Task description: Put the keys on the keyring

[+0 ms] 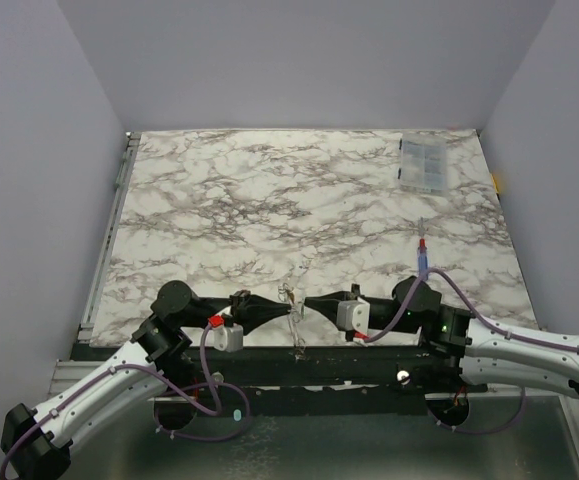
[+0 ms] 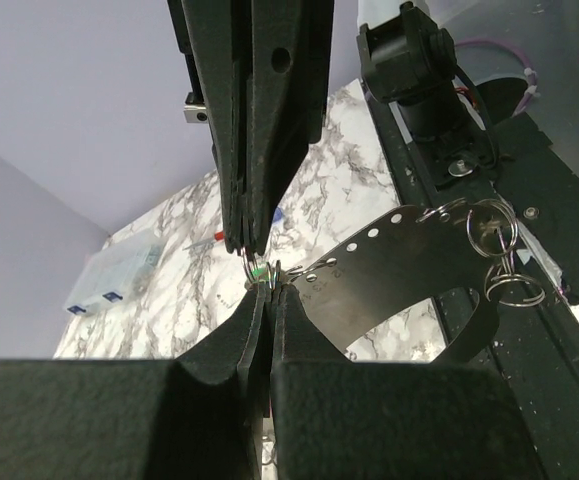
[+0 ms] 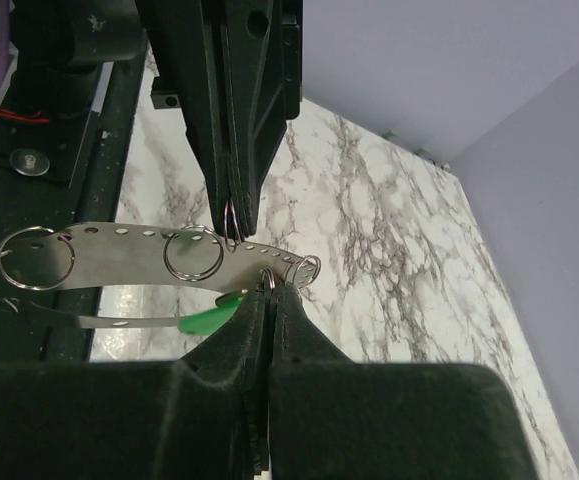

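Note:
The keyring (image 1: 295, 322) is a grey perforated metal band bent into a loop, hanging between both grippers at the table's front edge. It shows in the left wrist view (image 2: 389, 270) and the right wrist view (image 3: 119, 258), with small split rings (image 3: 193, 255) threaded through its holes. My left gripper (image 1: 282, 304) (image 2: 267, 288) is shut on a small ring at the band's edge. My right gripper (image 1: 307, 304) (image 3: 268, 283) is shut on a small ring beside the bright green key (image 3: 209, 320). The fingertips nearly touch. The pale yellow key is out of view.
A clear plastic box (image 1: 424, 165) lies at the back right, also in the left wrist view (image 2: 109, 275). A blue stick with a red tip (image 1: 424, 255) lies just behind the right arm. The black base rail (image 1: 299, 365) runs just below the grippers.

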Available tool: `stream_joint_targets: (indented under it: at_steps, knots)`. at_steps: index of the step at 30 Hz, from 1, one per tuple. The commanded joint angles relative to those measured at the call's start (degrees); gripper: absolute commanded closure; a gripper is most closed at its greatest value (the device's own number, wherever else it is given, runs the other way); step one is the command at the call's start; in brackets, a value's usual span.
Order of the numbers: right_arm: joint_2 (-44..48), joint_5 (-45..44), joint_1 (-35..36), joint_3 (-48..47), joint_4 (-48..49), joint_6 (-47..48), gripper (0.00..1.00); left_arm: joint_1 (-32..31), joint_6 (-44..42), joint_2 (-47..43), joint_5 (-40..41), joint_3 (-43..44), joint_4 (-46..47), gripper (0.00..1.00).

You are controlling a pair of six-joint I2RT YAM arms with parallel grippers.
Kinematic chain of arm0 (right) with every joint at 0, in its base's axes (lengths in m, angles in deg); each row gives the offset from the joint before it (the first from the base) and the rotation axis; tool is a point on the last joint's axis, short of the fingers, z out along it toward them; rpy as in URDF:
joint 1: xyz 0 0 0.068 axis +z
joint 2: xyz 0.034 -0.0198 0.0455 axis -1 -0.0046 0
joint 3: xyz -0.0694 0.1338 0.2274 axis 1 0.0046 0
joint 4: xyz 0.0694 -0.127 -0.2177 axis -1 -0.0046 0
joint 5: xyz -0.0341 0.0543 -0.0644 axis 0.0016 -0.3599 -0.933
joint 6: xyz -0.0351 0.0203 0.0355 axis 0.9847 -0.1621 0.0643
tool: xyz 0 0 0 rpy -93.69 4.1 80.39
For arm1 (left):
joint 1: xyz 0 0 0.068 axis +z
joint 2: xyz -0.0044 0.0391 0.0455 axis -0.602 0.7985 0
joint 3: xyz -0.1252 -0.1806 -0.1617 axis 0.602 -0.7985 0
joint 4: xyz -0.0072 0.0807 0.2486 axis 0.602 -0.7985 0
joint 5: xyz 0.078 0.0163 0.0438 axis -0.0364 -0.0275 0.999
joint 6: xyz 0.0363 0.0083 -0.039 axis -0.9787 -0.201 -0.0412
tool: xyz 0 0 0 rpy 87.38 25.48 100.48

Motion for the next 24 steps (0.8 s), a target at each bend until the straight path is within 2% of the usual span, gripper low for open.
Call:
stream_joint_targets:
  at_steps: [1,24]
  knots:
    - [-1.0,-2.5,1.2,-0.3,2.1,2.1,0.99,0.2,0.5,-1.0,0.7,0.6,2.8,1.00]
    - [-1.1,-4.2,5.3,-0.8,3.3,2.2,0.99,0.2,0.6,-0.9,1.4,0.4,2.8,1.00]
